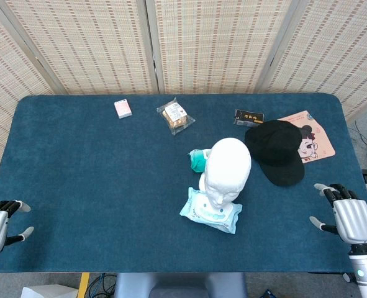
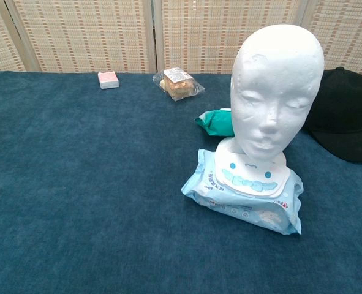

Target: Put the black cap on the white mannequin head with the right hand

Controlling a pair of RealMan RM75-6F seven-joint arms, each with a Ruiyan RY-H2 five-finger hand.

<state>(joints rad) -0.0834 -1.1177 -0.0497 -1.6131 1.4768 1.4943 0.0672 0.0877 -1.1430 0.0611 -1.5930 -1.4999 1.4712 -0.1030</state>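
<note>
The white mannequin head (image 1: 228, 169) (image 2: 276, 92) stands upright just behind a pale blue wet-wipes pack (image 1: 211, 211) (image 2: 245, 193) near the table's middle. The black cap (image 1: 276, 151) (image 2: 343, 113) lies flat on the blue cloth just to its right, touching nothing else but a pink card. My right hand (image 1: 348, 214) hovers at the table's front right edge, fingers spread, holding nothing, well short of the cap. My left hand (image 1: 0, 222) hovers at the front left edge, fingers apart and empty. Neither hand shows in the chest view.
A teal packet (image 1: 198, 160) (image 2: 216, 121) lies behind the mannequin. A wrapped snack (image 1: 175, 115) (image 2: 178, 83), a small pink box (image 1: 123, 108) (image 2: 108, 80), a dark sachet (image 1: 248, 117) and a pink cartoon card (image 1: 313, 139) lie toward the back. Folding screens stand behind.
</note>
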